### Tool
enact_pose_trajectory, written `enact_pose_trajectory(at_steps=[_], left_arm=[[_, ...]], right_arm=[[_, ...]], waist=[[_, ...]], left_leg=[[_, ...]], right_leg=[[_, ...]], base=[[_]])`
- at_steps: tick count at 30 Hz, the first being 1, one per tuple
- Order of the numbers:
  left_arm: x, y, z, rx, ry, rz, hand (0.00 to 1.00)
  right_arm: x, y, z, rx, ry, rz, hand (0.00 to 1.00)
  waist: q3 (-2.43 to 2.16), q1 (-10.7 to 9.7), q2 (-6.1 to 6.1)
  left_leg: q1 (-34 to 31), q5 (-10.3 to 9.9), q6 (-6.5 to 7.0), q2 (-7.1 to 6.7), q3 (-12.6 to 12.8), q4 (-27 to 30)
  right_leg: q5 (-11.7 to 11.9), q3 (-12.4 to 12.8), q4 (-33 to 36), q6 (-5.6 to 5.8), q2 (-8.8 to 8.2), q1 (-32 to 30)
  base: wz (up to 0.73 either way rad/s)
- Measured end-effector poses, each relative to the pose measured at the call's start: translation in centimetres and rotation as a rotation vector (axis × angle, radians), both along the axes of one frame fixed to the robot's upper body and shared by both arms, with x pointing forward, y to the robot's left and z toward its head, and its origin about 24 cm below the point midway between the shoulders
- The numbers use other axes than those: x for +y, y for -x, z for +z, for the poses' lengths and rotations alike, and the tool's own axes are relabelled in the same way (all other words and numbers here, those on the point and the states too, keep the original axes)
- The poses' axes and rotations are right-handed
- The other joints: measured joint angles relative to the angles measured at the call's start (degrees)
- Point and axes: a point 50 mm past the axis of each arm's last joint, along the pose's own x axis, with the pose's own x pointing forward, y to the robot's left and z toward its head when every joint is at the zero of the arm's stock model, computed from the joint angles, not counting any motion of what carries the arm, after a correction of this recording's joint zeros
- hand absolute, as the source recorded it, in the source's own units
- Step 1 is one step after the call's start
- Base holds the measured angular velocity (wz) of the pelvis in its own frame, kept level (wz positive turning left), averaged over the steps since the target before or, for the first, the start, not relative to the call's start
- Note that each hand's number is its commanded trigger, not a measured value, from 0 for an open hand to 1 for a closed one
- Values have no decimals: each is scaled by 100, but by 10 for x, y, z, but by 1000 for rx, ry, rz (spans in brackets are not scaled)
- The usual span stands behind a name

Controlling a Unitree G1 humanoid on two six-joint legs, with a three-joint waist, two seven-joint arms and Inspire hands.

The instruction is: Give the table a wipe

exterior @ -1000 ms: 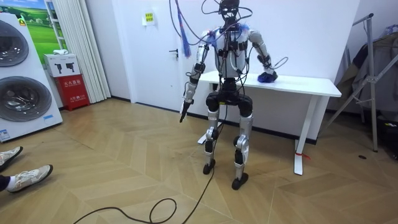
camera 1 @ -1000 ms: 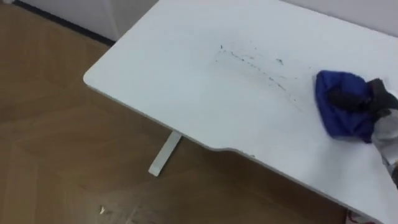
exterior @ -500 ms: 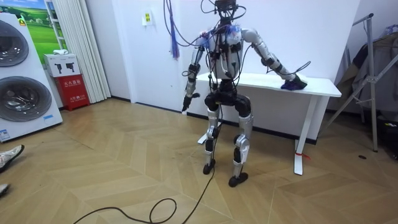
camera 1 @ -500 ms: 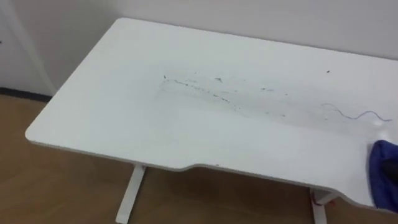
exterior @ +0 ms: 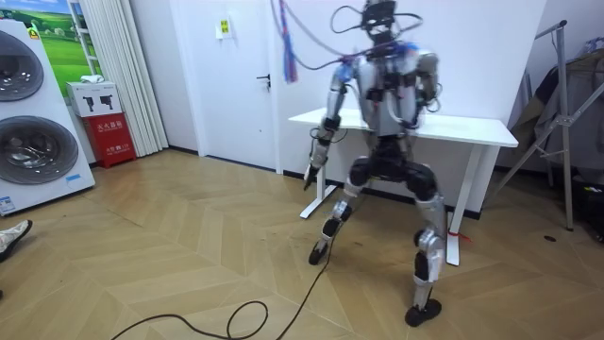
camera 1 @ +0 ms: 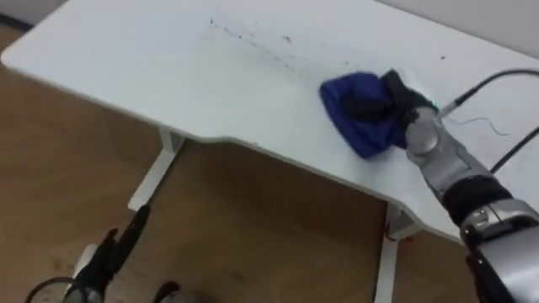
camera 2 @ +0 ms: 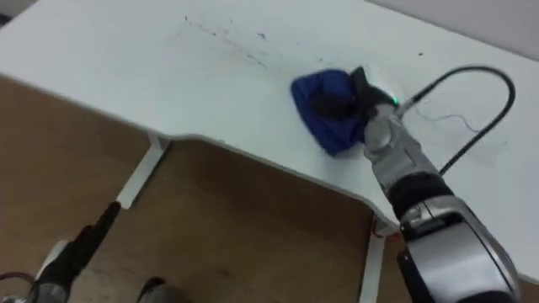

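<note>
A bunched blue cloth point(camera 1: 358, 118) lies on the white table point(camera 1: 126, 67), near its front edge. My right hand point(camera 1: 375, 101) rests on top of the cloth with dark fingers curled into it, the arm coming in from the lower right. Thin dark pen marks point(camera 1: 253, 42) run across the tabletop left of the cloth, and a faint squiggle point(camera 1: 484, 126) lies to its right. My left hand point(camera 1: 122, 244) hangs low beside me over the wooden floor, fingers straight and holding nothing. In the room view I stand at the table point(exterior: 472, 127) with my legs wide apart.
The white table leg point(camera 1: 152, 177) stands below the front edge. In the room view washing machines point(exterior: 33, 113) and a red box point(exterior: 111, 132) stand at the left. A metal rack point(exterior: 566, 123) stands at the right, and a person's shoe point(exterior: 11, 234) shows at the left edge.
My right hand has dragged the blue cloth from the table's right end back toward the middle. I have stepped toward the room view's right, and the eye view has shifted.
</note>
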Motion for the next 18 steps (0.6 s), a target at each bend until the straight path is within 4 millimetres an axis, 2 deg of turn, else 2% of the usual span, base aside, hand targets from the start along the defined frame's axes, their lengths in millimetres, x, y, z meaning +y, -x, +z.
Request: enact_pose_trajectory(at_steps=[1, 2, 3, 4, 5, 6, 7, 8, 10, 11, 12, 13, 14, 15, 16, 17, 18], left_arm=[[3, 20, -6, 46, 14, 47, 0], [4, 29, -9, 72, 23, 66, 0], [4, 42, -14, 107, 42, 95, 0], [4, 54, -16, 135, 49, 117, 0], [5, 61, -17, 150, 50, 124, 0], [6, 72, -18, 179, 50, 130, 0], [6, 82, -19, 212, 46, 116, 0], [5, 85, -20, 220, 45, 111, 0], [5, 86, -19, 228, 36, 99, 0], [5, 85, -19, 226, 34, 95, 0], [5, 86, -19, 228, 31, 96, 0], [5, 89, -18, 229, 28, 101, 0], [5, 91, -18, 228, 25, 107, 0], [5, 98, -17, 227, 24, 123, 0], [8, 101, -16, 222, 17, 147, 0], [9, 102, -15, 217, 14, 163, 0], [13, 107, -14, 204, 12, 214, 0]], right_arm=[[-5, 3, -5, 25, -15, -12, 100], [-9, 3, -3, 29, -9, -9, 100], [-20, 4, 0, 36, 11, -20, 100], [-29, 7, 0, 41, 26, -40, 100], [-32, 8, -1, 45, 34, -45, 100], [-37, 10, -2, 55, 50, -49, 100], [-45, 14, -5, 72, 59, -63, 100], [-50, 17, -6, 80, 59, -74, 100], [-71, 23, -4, 94, 66, -123, 100], [-76, 24, -1, 92, 66, -133, 100], [-83, 24, 4, 76, 58, -155, 100], [-89, 25, 9, 57, 45, -170, 100], [-90, 26, 11, 43, 38, -171, 100], [-91, 29, 13, 7, 21, -159, 100], [-89, 33, 16, -38, 7, -138, 100], [-88, 35, 18, -60, 2, -124, 100], [-82, 37, 25, -115, -3, -84, 100]], waist=[[-6, 20, 9], [-14, 12, 40], [0, -33, 70], [-2, -108, 82], [-7, -184, 63], [0, -392, 37], [11, -570, 35], [19, -642, 53], [16, -798, 97], [14, -838, 127], [-1, -929, 188], [-13, -944, 240], [-30, -938, 262], [-63, -973, 315], [-65, -1000, 316], [-67, -999, 311], [-67, -1007, 265]], left_leg=[[96, 215, 25, 55, 120, -80], [101, 314, 19, 98, 196, -111], [85, 492, -59, 83, 291, -178], [72, 522, -104, -10, 416, -140], [45, 521, -104, -106, 458, -108], [-33, 489, -131, -315, 558, 43], [-40, 278, -119, -634, 615, 237], [-28, 122, -84, -784, 683, 363], [-3, -487, 80, -1474, 743, 723], [-1, -580, 127, -1597, 741, 762], [26, -667, 236, -1750, 757, 753], [132, -667, 243, -1783, 849, 686], [197, -665, 247, -1799, 896, 628], [350, -665, 250, -1811, 900, 451], [591, -662, 255, -1822, 867, 110], [677, -661, 255, -1822, 811, -54], [770, -660, 254, -1795, 649, -282]], right_leg=[[-328, -58, 276, -84, 39, -1], [-450, -97, 359, -126, 77, -4], [-597, -241, 460, -239, 112, 20], [-658, -426, 421, -347, 137, 107], [-682, -486, 384, -392, 140, 148], [-689, -599, 234, -420, 144, 279], [-673, -640, 22, -476, 142, 468], [-655, -584, -87, -528, 147, 549], [-603, -269, -363, -640, 199, 644], [-573, -170, -404, -693, 218, 626], [-517, 103, -517, -798, 286, 613], [-463, 381, -605, -888, 316, 606], [-417, 501, -669, -969, 337, 606], [-266, 675, -762, -1103, 395, 601], [-178, 688, -682, -984, 492, 471], [-188, 689, -614, -921, 604, 311], [-163, 735, -886, -907, 1077, -97]], base=[[24], [32], [43], [54], [69], [83], [83], [73], [47], [29], [4], [-13], [-46], [-62], [-70], [-102], [-89]])
